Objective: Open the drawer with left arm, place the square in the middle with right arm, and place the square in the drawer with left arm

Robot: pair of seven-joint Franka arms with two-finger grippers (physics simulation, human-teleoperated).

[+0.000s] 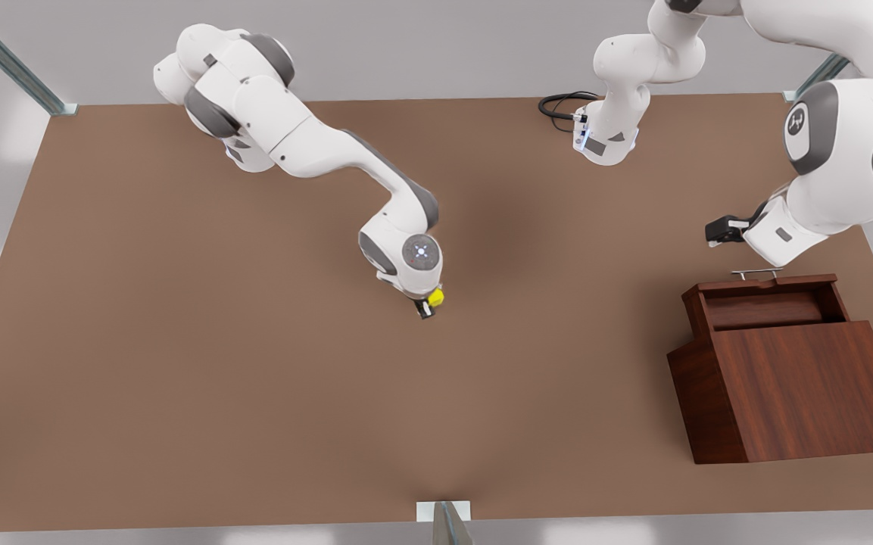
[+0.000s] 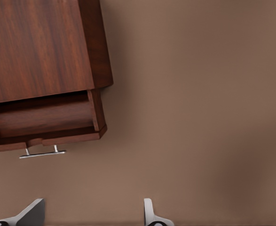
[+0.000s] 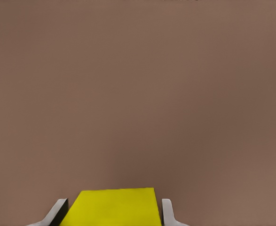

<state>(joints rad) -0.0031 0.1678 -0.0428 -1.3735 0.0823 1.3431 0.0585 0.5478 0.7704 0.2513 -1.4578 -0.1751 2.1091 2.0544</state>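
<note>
The right tool (image 1: 428, 305) is holding the yellow cube (image 1: 436, 297) near the middle of the brown desk (image 1: 179, 378). In the front view the cube is sticking out of the tool toward 1 o'clock, just under the round wrist of the right arm (image 1: 315, 147). In the right wrist view the cube (image 3: 110, 206) is sitting snug between the two grey fingers (image 3: 168, 213), one on each side, touching it. The cube is the same length on every side, so it has no long way. In the front view it is looking a little turned, with a corner toward 3 o'clock. I cannot tell if it is touching the desk or hanging just above it.

The left tool (image 1: 715, 231) is hanging above the desk at about 11 o'clock from the wooden cabinet (image 1: 799, 393), well apart from the cube. Its fingers (image 2: 149, 214) are spread wide with nothing between them. The left arm (image 1: 845, 174) is waiting there.

The drawer (image 1: 769, 306) is pulled out of the cabinet toward 12 o'clock in the front view. Its long way is running from 9 to 3 o'clock. The thin silver handle (image 1: 756, 272) is on its front edge, near the left tool but not touching it. The cube is lying far from the drawer, off at about 9 o'clock from it.
</note>
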